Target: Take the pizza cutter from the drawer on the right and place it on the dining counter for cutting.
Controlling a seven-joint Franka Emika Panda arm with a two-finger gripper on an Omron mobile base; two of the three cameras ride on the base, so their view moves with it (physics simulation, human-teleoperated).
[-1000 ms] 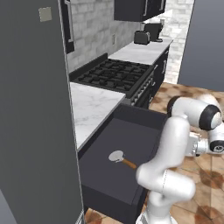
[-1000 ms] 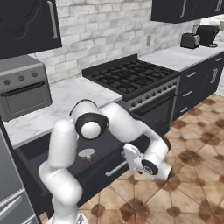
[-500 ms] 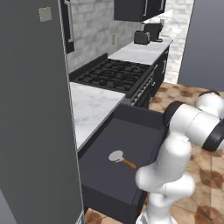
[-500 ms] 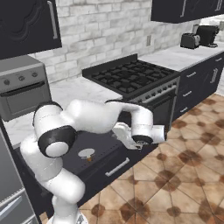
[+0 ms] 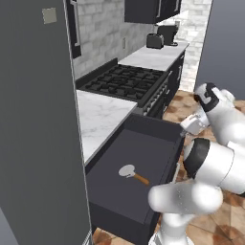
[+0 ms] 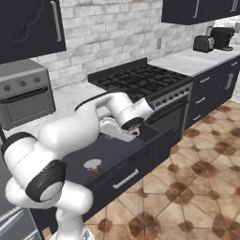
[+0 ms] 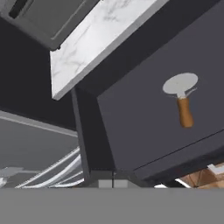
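The pizza cutter (image 5: 133, 174) (image 6: 93, 165) (image 7: 182, 98) lies flat on the dark floor of the open drawer (image 5: 148, 150) (image 6: 123, 149) (image 7: 140, 122), with its silvery wheel toward the worktop and its orange-brown handle toward the drawer front. My gripper (image 6: 108, 127) (image 7: 113, 182) hovers above the drawer's stove-side end, well clear of the cutter. Its tips are shut together with nothing between them. In the hand view the cutter sits to the upper right. The dining counter is out of view.
A marble worktop (image 5: 100, 115) (image 6: 70, 96) runs behind the drawer, and the black stove (image 5: 127, 81) (image 6: 136, 77) adjoins it. A tall grey fridge (image 5: 33, 143) stands on the left. A toaster (image 6: 202, 43) is far off. Tiled floor (image 6: 187, 187) lies in front.
The arm has swung up from in front of the drawer front to over the drawer's stove-side end. The gripper stayed shut. The cutter and the drawer have not moved.
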